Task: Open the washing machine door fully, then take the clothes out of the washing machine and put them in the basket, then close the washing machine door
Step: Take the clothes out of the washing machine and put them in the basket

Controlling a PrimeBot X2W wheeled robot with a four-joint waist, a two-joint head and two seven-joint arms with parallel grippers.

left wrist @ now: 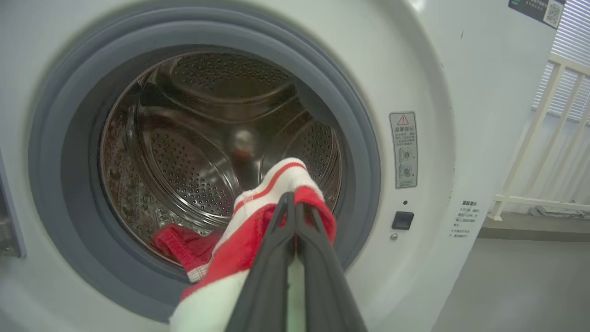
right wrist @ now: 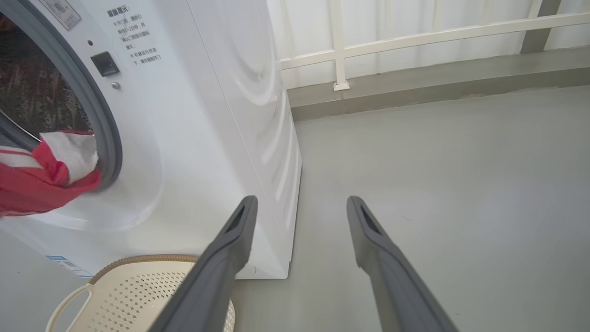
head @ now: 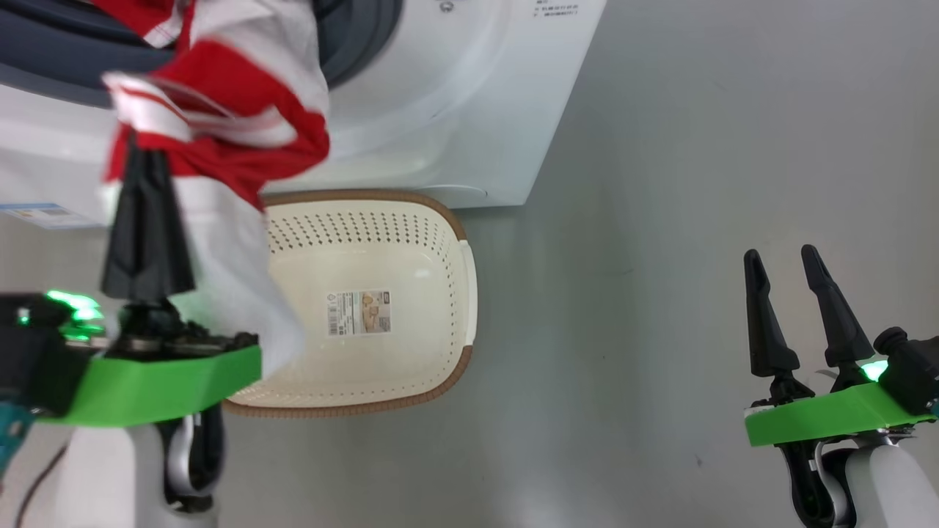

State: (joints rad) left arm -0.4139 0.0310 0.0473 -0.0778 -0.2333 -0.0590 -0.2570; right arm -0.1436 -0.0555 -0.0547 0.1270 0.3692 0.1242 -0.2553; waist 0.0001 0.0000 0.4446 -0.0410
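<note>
My left gripper (head: 136, 150) is shut on the clothes (head: 220, 95), a red and white garment that hangs in front of the washing machine (head: 455, 110) opening. In the left wrist view the closed fingertips (left wrist: 289, 203) pinch the clothes (left wrist: 272, 184) before the steel drum (left wrist: 193, 152), and a red part (left wrist: 179, 244) lies on the drum's lower lip. The cream basket (head: 440, 213) stands on the floor just below the opening, with only its paper label inside. My right gripper (head: 781, 257) is open over bare floor to the right, holding nothing. The washing machine door is out of view.
The grey gasket (left wrist: 60, 152) rings the uncovered opening. Seen from the right wrist are the washer's side (right wrist: 258, 115), the hanging clothes (right wrist: 41, 180), the basket's handle end (right wrist: 138, 286), and a white railing (right wrist: 339, 50) along the far wall. Grey floor (head: 697, 183) stretches right of the washer.
</note>
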